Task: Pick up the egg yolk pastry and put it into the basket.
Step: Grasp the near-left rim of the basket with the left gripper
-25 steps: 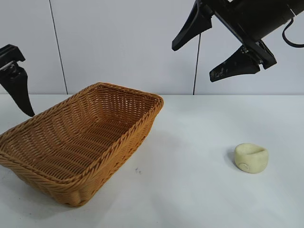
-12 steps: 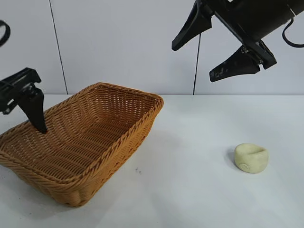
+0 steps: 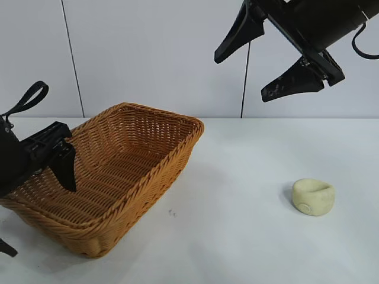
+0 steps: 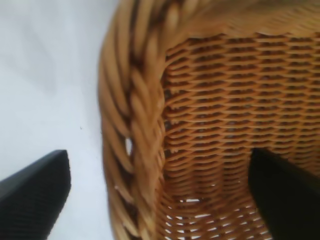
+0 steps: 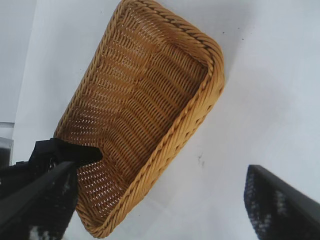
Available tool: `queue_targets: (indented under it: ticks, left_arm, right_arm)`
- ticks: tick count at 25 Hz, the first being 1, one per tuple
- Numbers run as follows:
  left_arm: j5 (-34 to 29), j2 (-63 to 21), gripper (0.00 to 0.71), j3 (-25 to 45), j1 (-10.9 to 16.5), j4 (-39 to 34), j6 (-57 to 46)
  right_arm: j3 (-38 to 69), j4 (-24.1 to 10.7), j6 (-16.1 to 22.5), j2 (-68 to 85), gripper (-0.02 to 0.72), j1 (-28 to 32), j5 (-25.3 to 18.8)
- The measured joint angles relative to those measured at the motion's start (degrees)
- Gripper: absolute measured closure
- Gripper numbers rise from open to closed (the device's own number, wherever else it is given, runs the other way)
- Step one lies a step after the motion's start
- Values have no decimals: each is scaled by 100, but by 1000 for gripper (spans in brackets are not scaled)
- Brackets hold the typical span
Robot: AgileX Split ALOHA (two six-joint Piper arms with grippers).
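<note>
The egg yolk pastry (image 3: 313, 197), a small pale yellow puck with a dented top, lies on the white table at the right, far from both grippers. It shows in neither wrist view. The wicker basket (image 3: 148, 115) stands at the left and is empty. My left gripper (image 3: 38, 216) is open and straddles the basket's left rim (image 4: 135, 150), with one finger (image 3: 66, 173) inside the basket and the other outside it. My right gripper (image 3: 243, 78) is open and empty, high above the table between basket and pastry. In the right wrist view it (image 5: 160, 195) looks down on the basket (image 5: 195, 120).
A white wall with vertical seams stands behind the table (image 3: 237, 236). Bare tabletop lies between the basket and the pastry. My left gripper's finger (image 5: 67, 152) shows in the right wrist view, inside the basket.
My left gripper has come down and toward the basket, from beside its left edge to straddling the rim. The right arm, basket and pastry have not moved.
</note>
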State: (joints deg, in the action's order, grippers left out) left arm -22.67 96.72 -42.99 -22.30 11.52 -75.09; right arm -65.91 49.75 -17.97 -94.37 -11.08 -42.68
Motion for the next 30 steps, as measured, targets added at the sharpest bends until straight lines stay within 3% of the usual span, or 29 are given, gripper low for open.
queue_targets:
  ticks: [6, 12, 15, 20, 21, 25, 30]
  left_arm:
    - [286, 4, 23, 313, 0, 1, 0]
    - [571, 4, 108, 349, 0, 1, 2]
    - [585, 4, 214, 349, 0, 1, 7]
    - [588, 4, 557, 349, 0, 6, 7]
    - [588, 4, 600, 349, 0, 17, 7]
    - [529, 4, 618, 292, 47, 49, 111]
    - [-162, 6, 618, -250, 383, 194, 1059]
  right_arm:
    - [0, -18, 0, 0, 59, 0, 5]
    - [0, -18, 0, 0, 59, 0, 5]
    - [0, -25, 0, 0, 59, 0, 5]
    - [0, -25, 0, 0, 59, 0, 5]
    - [0, -25, 0, 0, 59, 0, 5]
    - [0, -30, 0, 0, 59, 0, 5]
    - [0, -72, 0, 0, 59, 0, 5]
